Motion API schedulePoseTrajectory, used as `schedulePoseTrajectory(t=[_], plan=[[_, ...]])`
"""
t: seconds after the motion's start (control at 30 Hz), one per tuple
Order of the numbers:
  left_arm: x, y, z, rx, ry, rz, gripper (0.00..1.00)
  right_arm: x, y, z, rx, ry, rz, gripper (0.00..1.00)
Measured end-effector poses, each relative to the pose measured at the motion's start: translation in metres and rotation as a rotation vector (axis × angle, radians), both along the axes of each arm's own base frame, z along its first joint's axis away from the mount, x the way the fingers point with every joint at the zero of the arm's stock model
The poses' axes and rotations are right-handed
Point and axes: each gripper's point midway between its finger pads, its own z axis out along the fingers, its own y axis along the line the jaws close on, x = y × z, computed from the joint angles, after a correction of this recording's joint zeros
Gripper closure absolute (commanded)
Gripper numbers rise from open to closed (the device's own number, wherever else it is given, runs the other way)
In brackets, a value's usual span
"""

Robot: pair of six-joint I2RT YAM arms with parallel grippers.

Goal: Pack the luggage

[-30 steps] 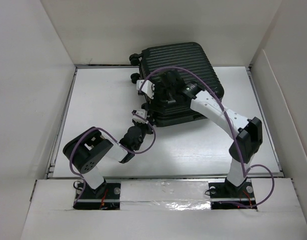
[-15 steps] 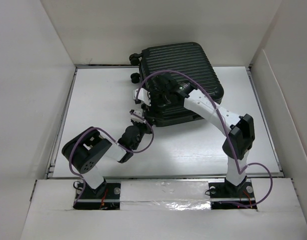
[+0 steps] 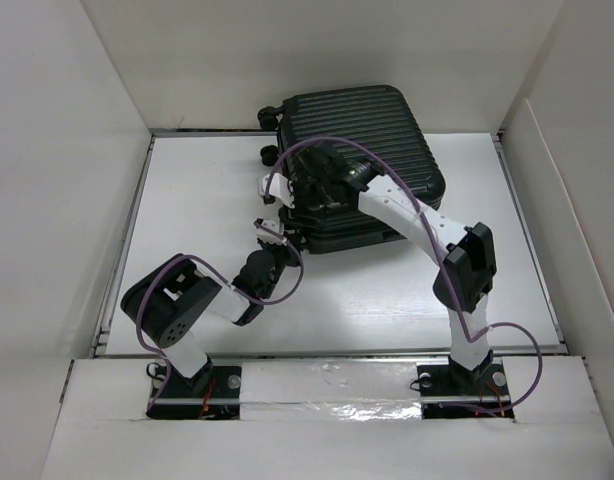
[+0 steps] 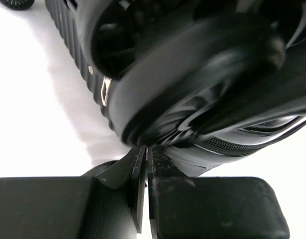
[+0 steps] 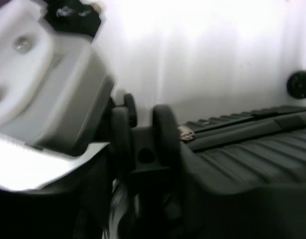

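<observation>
While the left gripper (image 4: 145, 158) sits closed at a wheel (image 4: 193, 84), the luggage (image 3: 372, 140) lies just ahead of it.

Its fingers (image 4: 165, 199) press together; whether they pinch anything thin I cannot tell. The wheel end is nearest this hand, so the luggage's long axis seems to run off to its right. Beyond, the right gripper (image 3: 305, 185) reaches over the same end, and it is about half open. The left arm looks nearer to the near corner.

White tabletop (image 3: 197, 200), centre, enclosed by plain white back wall (image 3: 317, 50) at 12 o'clock, left side panel (image 3: 47, 180) at 9 o'clock, right side panel (image 3: 577, 200) at 3 o'clock; white front ledge (image 3: 327, 385) at 6 o'clock, bearing a crinkled silver tape strip (image 3: 327, 412).
</observation>
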Motion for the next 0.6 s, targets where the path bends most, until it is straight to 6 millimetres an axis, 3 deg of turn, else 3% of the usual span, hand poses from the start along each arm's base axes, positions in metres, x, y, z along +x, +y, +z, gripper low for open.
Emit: schedulePoseTrajectory(t=[0.6], plan=[[0.01,0.011,0.001,0.012,-0.007,-0.003,1.0,-0.024,-0.003,0.003,0.184,-0.162,0.055,1.0]])
